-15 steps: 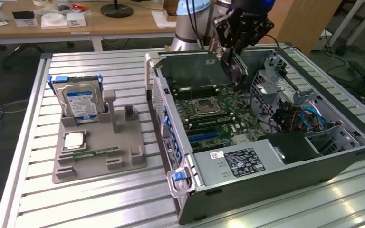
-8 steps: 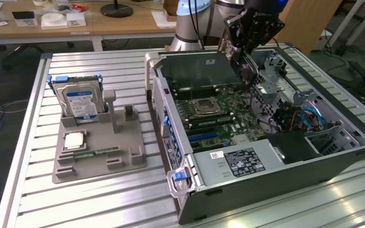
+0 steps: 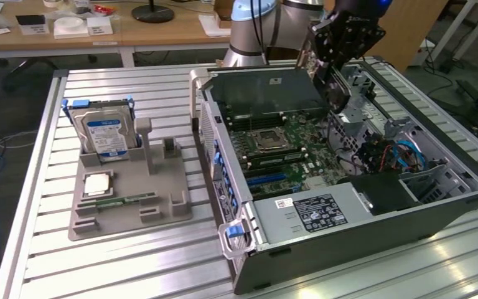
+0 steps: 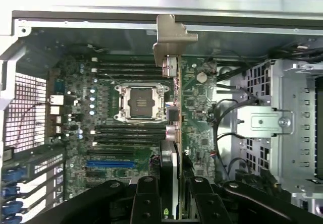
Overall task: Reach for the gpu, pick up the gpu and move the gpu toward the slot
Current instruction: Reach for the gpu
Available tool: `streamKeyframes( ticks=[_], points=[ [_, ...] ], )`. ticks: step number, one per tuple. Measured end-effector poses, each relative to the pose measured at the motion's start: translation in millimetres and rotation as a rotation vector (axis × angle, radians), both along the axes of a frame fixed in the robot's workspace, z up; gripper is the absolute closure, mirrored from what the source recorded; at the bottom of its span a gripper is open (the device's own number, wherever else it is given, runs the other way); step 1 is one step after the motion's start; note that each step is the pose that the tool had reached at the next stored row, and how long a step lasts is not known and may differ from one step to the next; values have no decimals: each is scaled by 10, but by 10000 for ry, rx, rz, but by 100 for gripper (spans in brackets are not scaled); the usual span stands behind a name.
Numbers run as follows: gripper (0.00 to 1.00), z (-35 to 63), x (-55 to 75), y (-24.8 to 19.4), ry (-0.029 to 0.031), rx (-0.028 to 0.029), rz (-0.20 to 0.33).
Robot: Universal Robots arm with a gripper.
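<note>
My gripper (image 3: 345,38) hangs over the far side of the open computer case (image 3: 355,237), shut on the gpu (image 3: 336,87), a dark slab that points down into the case. In the wrist view the gpu (image 4: 175,133) is edge-on between my two black fingers (image 4: 146,199), with my gripper (image 4: 174,201) closed around it. Its silvery end bracket (image 4: 170,35) lies at the far end, by the case wall. The card floats above the green motherboard (image 4: 202,113), beside the CPU socket (image 4: 140,102). A blue expansion slot (image 4: 111,164) lies on the board off to one side of the card.
On the exterior view's left, a grey fixture tray (image 3: 127,215) holds a blue-labelled hard drive (image 3: 106,134), a small chip (image 3: 98,184) and a memory stick (image 3: 127,200). Cables (image 3: 397,152) and a metal drive cage (image 4: 282,128) crowd the case's other side.
</note>
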State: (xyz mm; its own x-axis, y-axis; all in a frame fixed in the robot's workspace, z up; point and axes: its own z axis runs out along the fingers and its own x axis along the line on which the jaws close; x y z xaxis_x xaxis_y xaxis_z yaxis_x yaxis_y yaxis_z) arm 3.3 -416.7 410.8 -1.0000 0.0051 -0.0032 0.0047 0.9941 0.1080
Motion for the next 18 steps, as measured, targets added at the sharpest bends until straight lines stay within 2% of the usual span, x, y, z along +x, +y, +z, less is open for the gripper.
streamKeyframes(
  ticks=[8,12,18],
  points=[
    [73,-2,343,0,0,0,1],
    [73,-2,458,0,0,1,1],
    [73,-2,487,0,0,0,0]
  ],
)
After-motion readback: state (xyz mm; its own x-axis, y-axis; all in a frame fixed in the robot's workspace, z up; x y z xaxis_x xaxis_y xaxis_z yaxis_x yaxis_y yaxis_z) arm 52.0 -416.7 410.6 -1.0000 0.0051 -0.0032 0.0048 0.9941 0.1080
